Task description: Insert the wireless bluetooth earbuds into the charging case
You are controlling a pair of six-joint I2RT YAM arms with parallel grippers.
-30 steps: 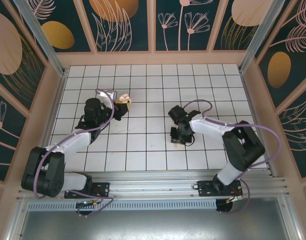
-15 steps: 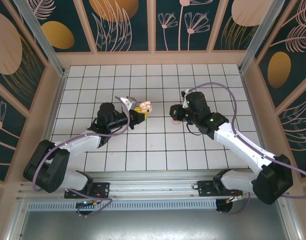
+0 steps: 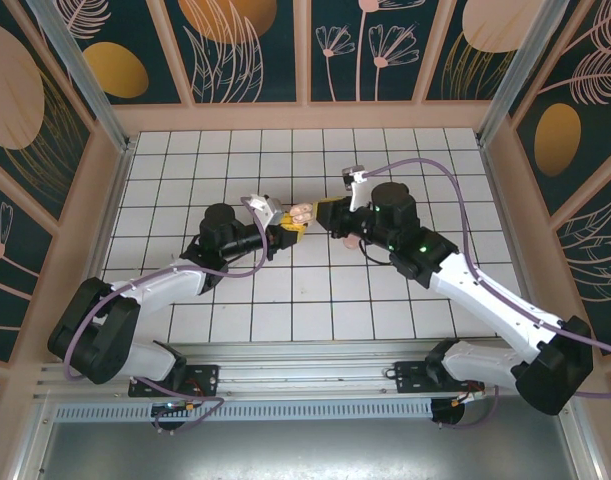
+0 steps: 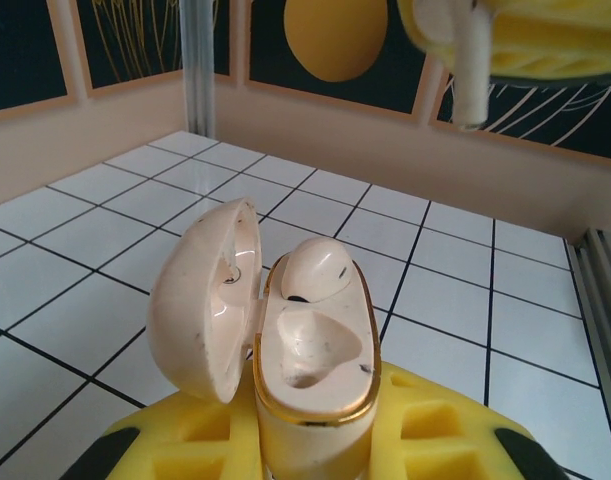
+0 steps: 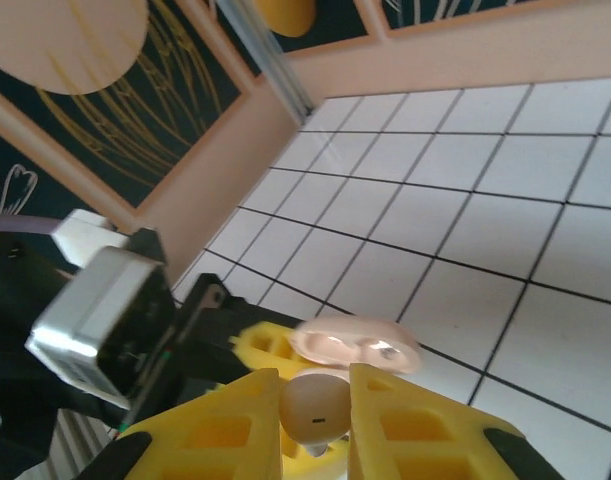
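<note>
The left claw (image 4: 310, 445) grips a glossy cream, gold-rimmed oval case (image 4: 313, 385), lid open, with one smooth earbud (image 4: 318, 270) seated inside. The right claw (image 5: 316, 388) pinches a second earbud (image 5: 312, 412), rounded and pale.

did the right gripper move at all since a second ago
Yes. Against the floor tiles, the right gripper has gone leftward and toward the back wall, and now faces the charging case held by the left gripper.

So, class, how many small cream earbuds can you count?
2. One earbud sits in the open cream charging case that the left gripper holds; the other earbud is pinched in the right gripper.
</note>
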